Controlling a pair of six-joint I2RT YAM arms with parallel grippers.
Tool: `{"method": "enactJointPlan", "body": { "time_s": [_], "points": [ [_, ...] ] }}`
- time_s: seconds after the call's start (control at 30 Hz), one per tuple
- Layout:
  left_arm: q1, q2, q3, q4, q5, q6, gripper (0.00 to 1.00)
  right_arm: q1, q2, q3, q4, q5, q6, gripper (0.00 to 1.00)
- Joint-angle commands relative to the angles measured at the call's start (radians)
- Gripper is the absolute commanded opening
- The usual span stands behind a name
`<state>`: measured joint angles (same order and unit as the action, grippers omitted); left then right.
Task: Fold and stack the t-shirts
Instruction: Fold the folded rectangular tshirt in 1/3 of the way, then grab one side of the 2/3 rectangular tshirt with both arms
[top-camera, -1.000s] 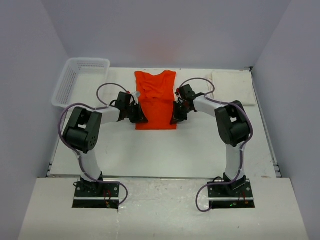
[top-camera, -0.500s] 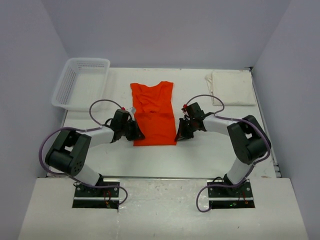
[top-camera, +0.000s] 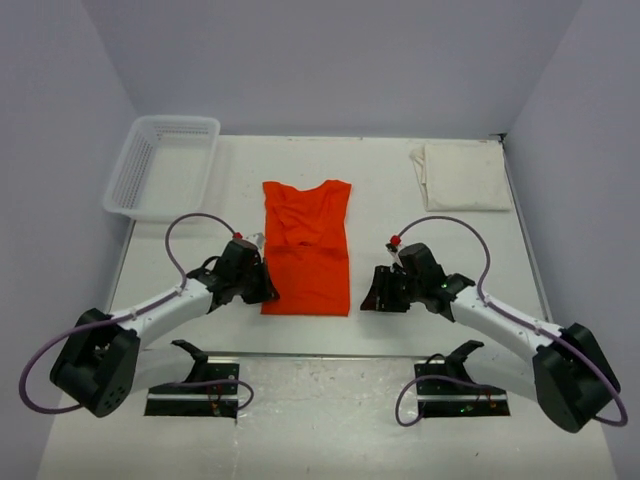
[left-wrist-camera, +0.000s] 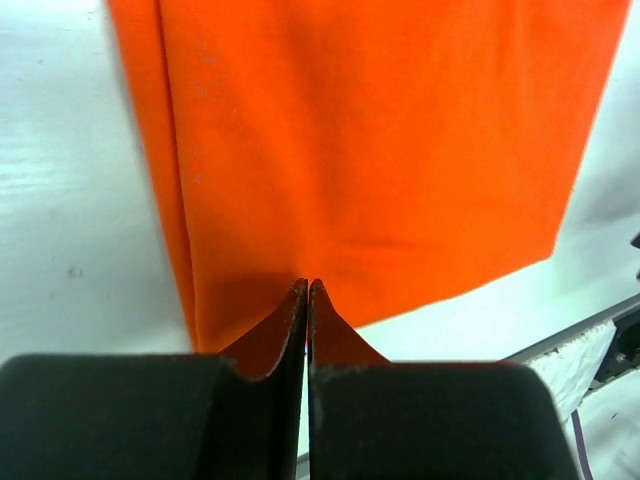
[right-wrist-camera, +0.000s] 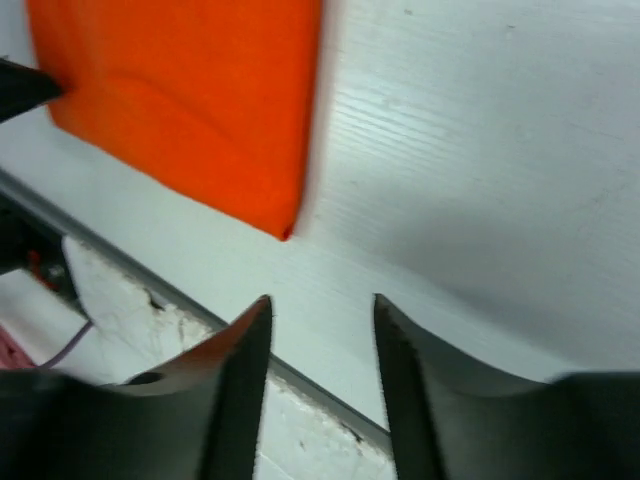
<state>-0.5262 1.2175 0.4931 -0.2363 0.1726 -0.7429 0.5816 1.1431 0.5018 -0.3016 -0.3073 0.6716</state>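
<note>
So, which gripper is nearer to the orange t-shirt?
Left. The left gripper is shut on the near left corner of the orange t-shirt. The right gripper is open and apart from it, just beyond its near right corner.

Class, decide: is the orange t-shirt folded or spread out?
Folded: the orange t-shirt lies as a narrow strip, no sleeves sticking out, layered along one edge.
</note>
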Motion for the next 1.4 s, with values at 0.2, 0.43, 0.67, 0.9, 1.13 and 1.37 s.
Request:
{"method": "enactJointPlan", "body": {
  "time_s": [0.2, 0.43, 0.67, 0.9, 1.13, 1.37],
  "points": [
    [-0.009, -0.148, 0.061, -0.172, -0.067, -0.003, 0.00, 0.004, 0.045, -0.157, 0.366, -0.227, 0.097, 0.61],
    [-0.009, -0.164, 0.064, -0.262, -0.194, -0.072, 0.00, 0.003, 0.228, -0.140, 0.510, -0.202, 0.138, 0.58],
    [-0.009, -0.176, 0.079, -0.287, -0.189, -0.067, 0.00, 0.006, 0.334, -0.144, 0.593, -0.194, 0.180, 0.52],
    [-0.009, -0.177, 0.093, -0.349, -0.240, -0.085, 0.00, 0.012, 0.435, -0.152, 0.671, -0.204, 0.201, 0.45],
    [-0.009, -0.141, 0.117, -0.426, -0.327, -0.110, 0.00, 0.026, 0.452, -0.170, 0.707, -0.199, 0.232, 0.30],
    [-0.009, -0.104, 0.121, -0.448, -0.354, -0.115, 0.00, 0.044, 0.399, -0.166, 0.651, -0.150, 0.223, 0.13]
  ]
}}
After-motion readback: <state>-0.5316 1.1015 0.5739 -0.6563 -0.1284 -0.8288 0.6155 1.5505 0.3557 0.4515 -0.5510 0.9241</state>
